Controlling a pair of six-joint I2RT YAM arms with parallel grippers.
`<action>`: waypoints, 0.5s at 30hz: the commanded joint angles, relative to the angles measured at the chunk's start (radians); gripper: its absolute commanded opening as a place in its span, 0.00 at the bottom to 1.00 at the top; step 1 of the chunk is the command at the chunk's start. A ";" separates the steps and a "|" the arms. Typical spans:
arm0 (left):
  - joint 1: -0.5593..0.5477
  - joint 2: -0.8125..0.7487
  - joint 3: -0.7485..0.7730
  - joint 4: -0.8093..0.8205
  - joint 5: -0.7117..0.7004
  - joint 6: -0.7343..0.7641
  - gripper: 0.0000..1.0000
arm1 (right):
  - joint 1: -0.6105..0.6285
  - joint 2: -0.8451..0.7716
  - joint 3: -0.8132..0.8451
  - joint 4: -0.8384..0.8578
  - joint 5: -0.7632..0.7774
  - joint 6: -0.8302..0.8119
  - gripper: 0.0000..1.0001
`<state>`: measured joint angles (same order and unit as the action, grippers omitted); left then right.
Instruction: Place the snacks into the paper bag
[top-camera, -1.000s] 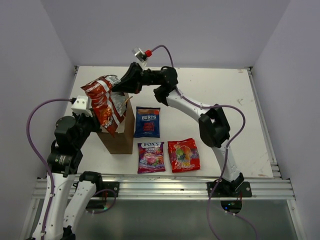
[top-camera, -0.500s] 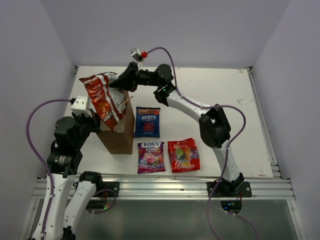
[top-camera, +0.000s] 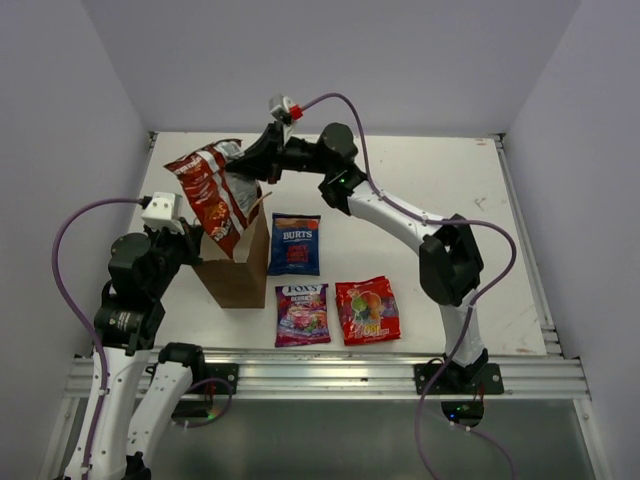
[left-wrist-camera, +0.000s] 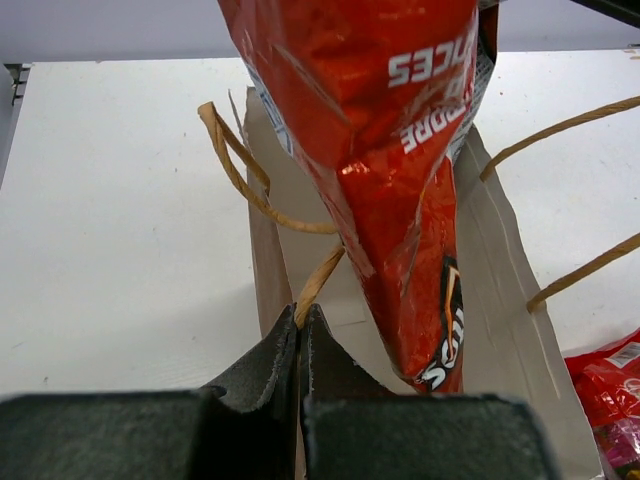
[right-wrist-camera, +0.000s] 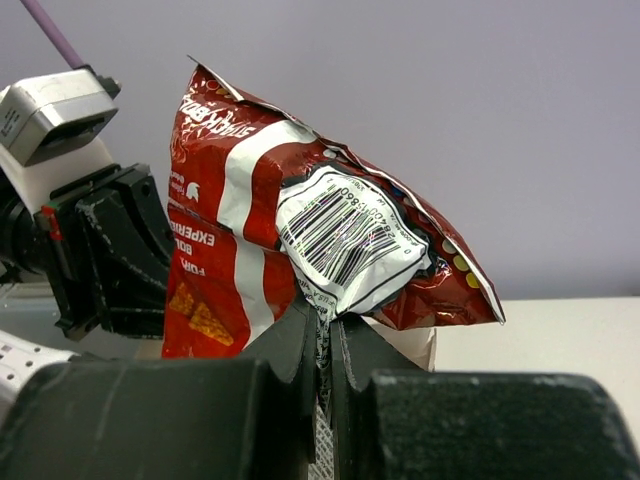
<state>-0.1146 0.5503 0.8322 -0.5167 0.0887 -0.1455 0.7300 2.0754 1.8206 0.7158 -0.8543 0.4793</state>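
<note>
The brown paper bag (top-camera: 238, 282) stands upright at the left front of the table. My left gripper (left-wrist-camera: 301, 315) is shut on one string handle (left-wrist-camera: 318, 283) at the bag's near rim. My right gripper (right-wrist-camera: 327, 322) is shut on the back seam of the long red-orange chip bag (top-camera: 210, 197) and holds it over the bag's mouth, its lower tip inside the opening (left-wrist-camera: 425, 330). The blue Burts bag (top-camera: 295, 244), the purple-pink Fox's bag (top-camera: 302, 314) and the red sweets bag (top-camera: 367, 310) lie flat on the table right of the paper bag.
The right arm (top-camera: 400, 215) reaches across the table's middle above the Burts bag. White walls close in the table at the back and both sides. A metal rail (top-camera: 330, 375) runs along the near edge.
The right gripper has swung the chip bag a little, turning it more upright over the bag's mouth. The left gripper still holds the handle; the paper bag has not moved.
</note>
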 joint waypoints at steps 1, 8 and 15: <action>-0.007 -0.003 0.027 0.000 0.005 0.014 0.00 | -0.001 -0.104 -0.041 -0.058 0.001 -0.100 0.02; -0.007 -0.001 0.024 0.004 0.006 0.014 0.00 | -0.001 -0.146 -0.069 -0.049 -0.009 -0.085 0.99; -0.007 -0.006 0.022 0.004 0.002 0.014 0.00 | -0.001 -0.211 -0.014 -0.032 0.012 -0.033 0.99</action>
<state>-0.1146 0.5495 0.8322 -0.5137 0.0891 -0.1455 0.7300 1.9800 1.7477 0.6479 -0.8532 0.4232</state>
